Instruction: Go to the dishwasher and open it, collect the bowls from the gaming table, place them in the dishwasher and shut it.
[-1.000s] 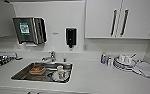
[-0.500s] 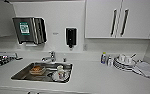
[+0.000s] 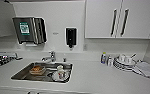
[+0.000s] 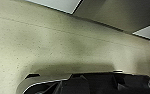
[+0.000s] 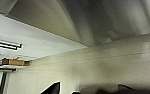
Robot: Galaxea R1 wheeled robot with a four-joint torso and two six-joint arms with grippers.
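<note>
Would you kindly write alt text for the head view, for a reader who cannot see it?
A steel sink set in a white counter holds a few dishes, with a tap behind it. On the wall hang a paper towel dispenser and a black soap dispenser; stacked plates sit at right under white cupboards.

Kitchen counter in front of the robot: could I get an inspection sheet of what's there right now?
Surface: white countertop with a steel sink set into it.
Job's things: nothing seen.
Clutter: a brown item and a white cup in the sink; stacked plates carrying cups; small bottles beside them; a folded cloth.
Grippers: dark robot parts at the edge of both wrist views, jaws not discernible.
Cables: nothing seen.
Surroundings: paper towel dispenser and black soap dispenser on the wall; faucet; white cupboards with dark handles.
</note>
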